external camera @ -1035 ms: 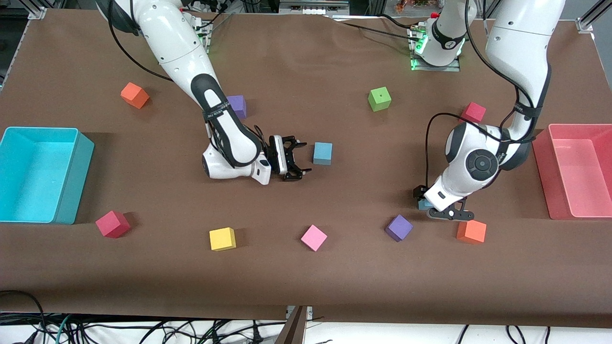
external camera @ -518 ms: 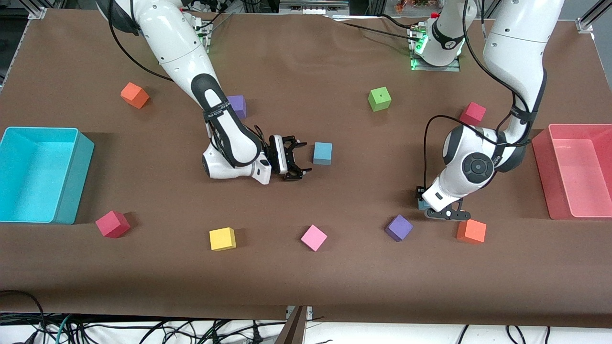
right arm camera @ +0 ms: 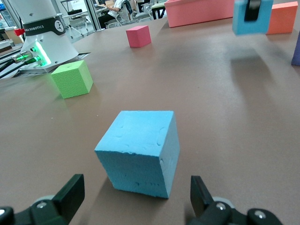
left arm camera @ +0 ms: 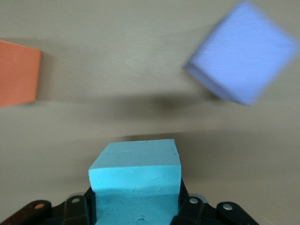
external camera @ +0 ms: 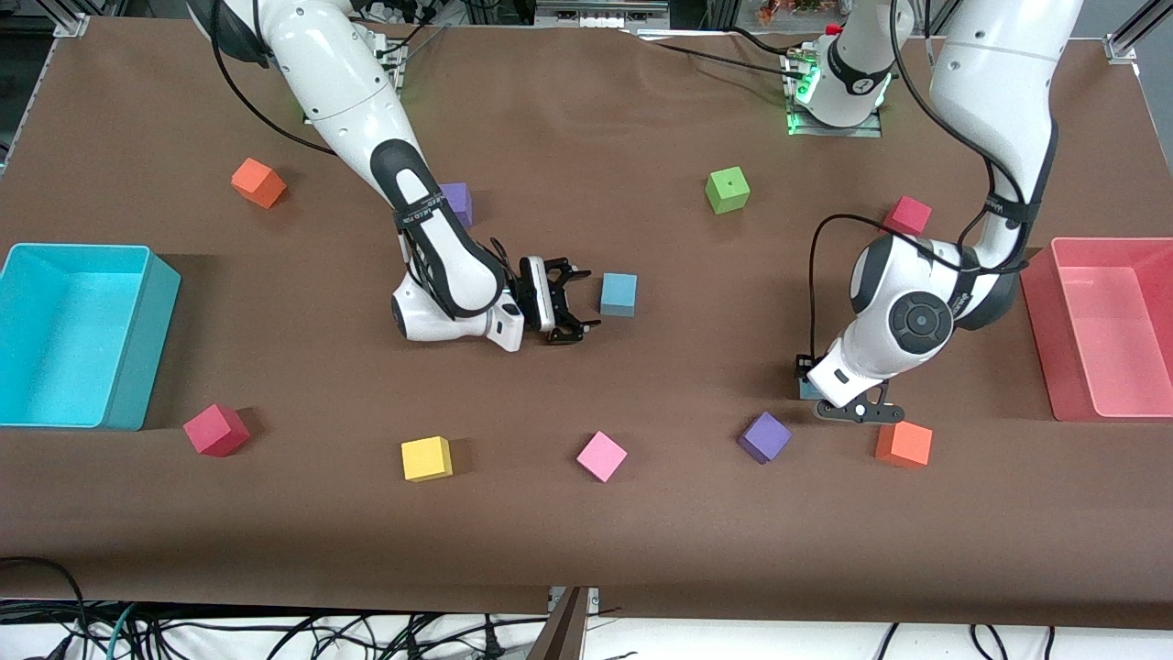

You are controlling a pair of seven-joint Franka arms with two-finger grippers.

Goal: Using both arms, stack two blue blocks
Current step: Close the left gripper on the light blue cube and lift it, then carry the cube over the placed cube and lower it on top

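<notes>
Pick step: left gripper jaws clamped on one blue block, lifted over the surface; right gripper jaws spread beside second blue block mid-surface; next, probably close on it or hold it steady.

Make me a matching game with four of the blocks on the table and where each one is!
Things:
1. green block
2. yellow block
3. blue block
4. other blue block

Places:
A. on the table just in front of the open right tool
B. held in the left tool
C. far from the front camera, near the left arm's base
D. close to the front camera, beside the pink block

Pairs: 1-C, 2-D, 3-B, 4-A
</notes>
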